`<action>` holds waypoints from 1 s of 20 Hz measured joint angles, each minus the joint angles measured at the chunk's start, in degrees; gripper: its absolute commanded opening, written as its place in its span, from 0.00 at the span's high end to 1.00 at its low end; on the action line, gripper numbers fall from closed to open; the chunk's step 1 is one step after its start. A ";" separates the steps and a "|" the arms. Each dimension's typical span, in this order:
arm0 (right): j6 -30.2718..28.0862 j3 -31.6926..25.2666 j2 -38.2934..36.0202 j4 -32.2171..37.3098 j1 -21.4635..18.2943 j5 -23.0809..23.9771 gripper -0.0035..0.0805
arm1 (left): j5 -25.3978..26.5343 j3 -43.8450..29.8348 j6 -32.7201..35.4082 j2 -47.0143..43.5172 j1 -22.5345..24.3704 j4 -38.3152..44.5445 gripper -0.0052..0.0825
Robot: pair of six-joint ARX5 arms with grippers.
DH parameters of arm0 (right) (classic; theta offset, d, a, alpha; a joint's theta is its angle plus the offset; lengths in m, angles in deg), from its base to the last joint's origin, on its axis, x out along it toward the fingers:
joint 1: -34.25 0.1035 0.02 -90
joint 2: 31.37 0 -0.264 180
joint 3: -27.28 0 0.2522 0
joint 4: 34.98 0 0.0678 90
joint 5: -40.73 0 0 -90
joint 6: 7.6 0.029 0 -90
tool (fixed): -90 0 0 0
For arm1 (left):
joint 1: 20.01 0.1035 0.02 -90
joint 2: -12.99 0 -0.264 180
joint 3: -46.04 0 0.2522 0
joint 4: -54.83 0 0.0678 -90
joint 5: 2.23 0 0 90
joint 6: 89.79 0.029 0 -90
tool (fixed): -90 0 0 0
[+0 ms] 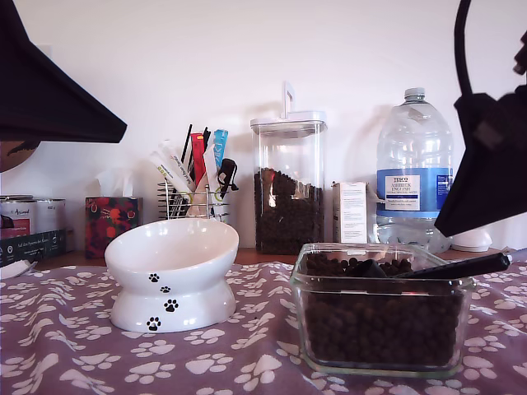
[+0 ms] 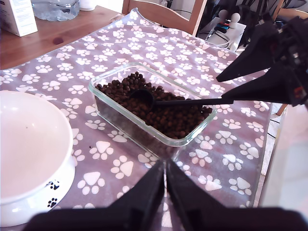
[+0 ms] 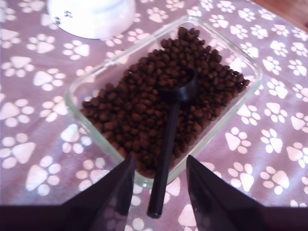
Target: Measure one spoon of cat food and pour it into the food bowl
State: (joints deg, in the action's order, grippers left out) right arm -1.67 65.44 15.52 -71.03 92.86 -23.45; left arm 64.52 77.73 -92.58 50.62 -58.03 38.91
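Observation:
The black spoon (image 3: 168, 139) lies across the clear glass container (image 1: 379, 364) at the exterior view's right. Its cup (image 2: 143, 96) rests in the dark brown cat food (image 3: 130, 110), and its handle (image 1: 461, 267) sticks out over the rim. My second gripper (image 3: 160, 161) is open, with the handle's free end between its fingers (image 3: 110, 192) and untouched. My first gripper (image 2: 166, 166) is shut on nothing, above the cloth between the container and the white paw-print food bowl (image 1: 169, 271). The bowl (image 2: 29, 144) looks empty.
Along the back stand a tall clear canister (image 1: 288, 181) of kibble, a water bottle (image 1: 414, 177), a small white box (image 1: 350, 212), a wire rack (image 1: 193, 197) of coloured sticks, a tissue box (image 1: 111, 224) and tins (image 1: 29, 226). A purple paw-print cloth (image 1: 247, 362) covers the table.

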 measured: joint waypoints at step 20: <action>-0.63 -0.28 1.77 -1.66 -6.84 -8.83 0.60 | 0.85 0.00 0.00 0.00 0.00 0.00 0.96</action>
State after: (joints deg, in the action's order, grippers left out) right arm -2.30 65.16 17.30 -72.69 86.02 -32.28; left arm 65.38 77.73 -92.58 50.62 -58.03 38.91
